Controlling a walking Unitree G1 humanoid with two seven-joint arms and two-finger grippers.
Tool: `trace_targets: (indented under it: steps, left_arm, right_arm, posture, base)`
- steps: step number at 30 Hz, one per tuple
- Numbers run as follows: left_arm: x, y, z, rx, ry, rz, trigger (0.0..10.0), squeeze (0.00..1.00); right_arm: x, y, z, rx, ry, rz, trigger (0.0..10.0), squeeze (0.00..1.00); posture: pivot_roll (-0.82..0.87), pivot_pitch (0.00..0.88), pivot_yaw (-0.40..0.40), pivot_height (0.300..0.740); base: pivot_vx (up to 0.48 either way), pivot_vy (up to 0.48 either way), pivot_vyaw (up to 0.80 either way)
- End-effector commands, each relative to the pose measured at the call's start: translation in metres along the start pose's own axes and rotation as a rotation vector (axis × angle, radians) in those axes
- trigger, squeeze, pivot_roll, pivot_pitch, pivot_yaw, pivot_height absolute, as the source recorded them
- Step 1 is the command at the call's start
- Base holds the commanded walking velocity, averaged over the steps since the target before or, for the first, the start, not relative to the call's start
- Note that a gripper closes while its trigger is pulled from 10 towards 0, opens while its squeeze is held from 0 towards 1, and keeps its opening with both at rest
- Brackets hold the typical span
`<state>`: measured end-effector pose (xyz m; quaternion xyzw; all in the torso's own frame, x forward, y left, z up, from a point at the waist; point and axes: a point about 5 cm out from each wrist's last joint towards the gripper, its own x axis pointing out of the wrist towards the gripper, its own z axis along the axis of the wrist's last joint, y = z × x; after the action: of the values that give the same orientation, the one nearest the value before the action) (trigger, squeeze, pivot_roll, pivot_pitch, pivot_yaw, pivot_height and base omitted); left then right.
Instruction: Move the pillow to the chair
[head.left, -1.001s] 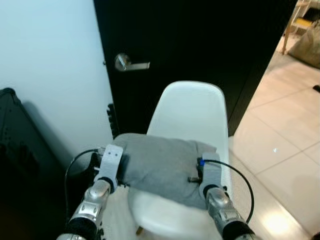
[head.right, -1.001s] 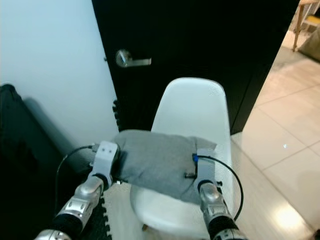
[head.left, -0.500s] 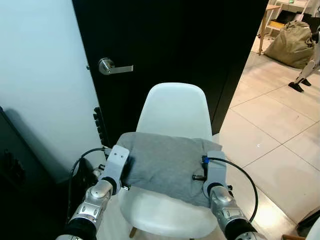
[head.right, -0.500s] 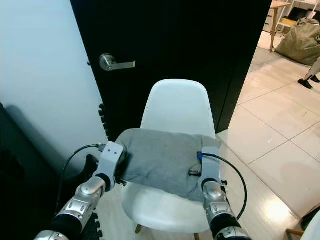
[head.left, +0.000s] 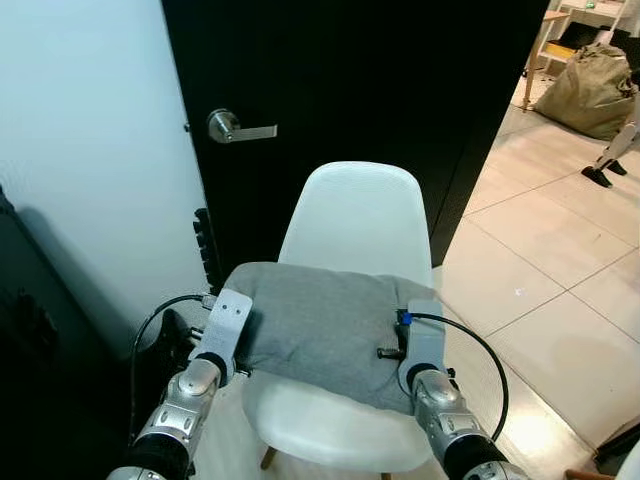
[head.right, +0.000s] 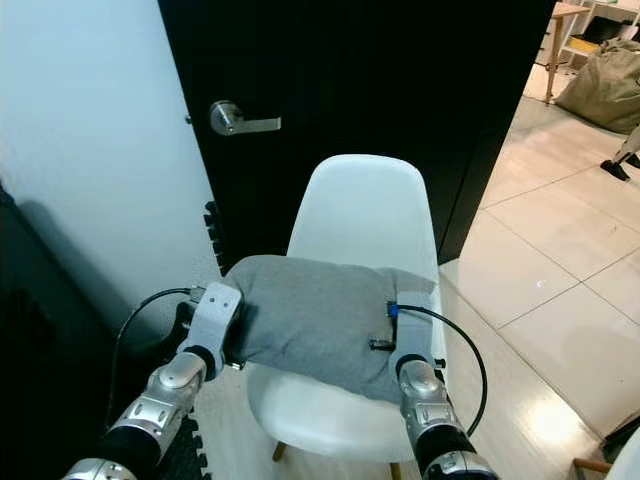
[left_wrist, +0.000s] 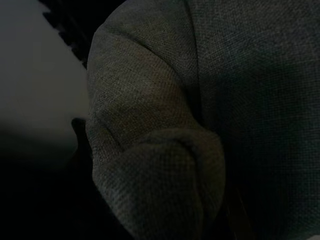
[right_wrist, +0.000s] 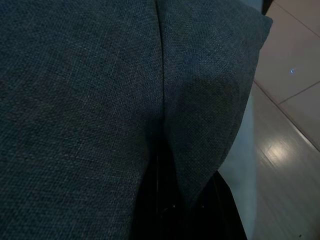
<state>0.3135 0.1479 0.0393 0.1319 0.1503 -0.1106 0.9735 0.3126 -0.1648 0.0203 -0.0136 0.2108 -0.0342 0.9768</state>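
Note:
A grey pillow lies flat over the seat of a white shell chair, covering most of the seat. My left gripper holds the pillow's left end and my right gripper holds its right end. Both are shut on the fabric, and the pillow hides the fingertips. In the left wrist view the pillow's cloth bunches in a thick fold right at the camera. In the right wrist view a seam of the pillow runs down into a pinched crease.
Behind the chair stands a black door with a silver lever handle. A white wall and a dark bulky object are on the left. Pale tile floor opens to the right, with a stuffed bag far back.
The camera has moved: the view turned right from a second ago and then shifted a little back left. Both grippers keep their hold on the pillow over the seat.

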Motion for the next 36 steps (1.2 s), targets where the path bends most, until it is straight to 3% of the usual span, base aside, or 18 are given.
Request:
trace_targets:
  steps: [1,19,36]
  left_arm:
    - [0.002,0.002,0.005,0.038,-0.012,-0.006,10.0,0.00]
    - [0.009,0.003,0.018,0.080,-0.050,-0.010,10.0,0.00]
    - [0.019,0.022,0.045,0.163,-0.122,0.061,10.0,0.00]
  right_arm:
    - [0.002,0.004,0.009,-0.001,-0.044,0.005,10.0,0.00]
    - [0.001,0.004,0.007,0.021,-0.039,0.009,10.0,0.00]
    - [0.009,0.010,0.038,0.007,-0.131,0.040,10.0,0.00]
  posture:
    - [0.00,0.052,-0.011,0.660]
    - [0.00,0.062,-0.010,0.625]
    - [-0.01,0.060,-0.026,0.600]
  base:
    - [0.000,0.000,0.00]
    - [0.000,0.000,0.00]
    - [0.000,0.000,0.00]
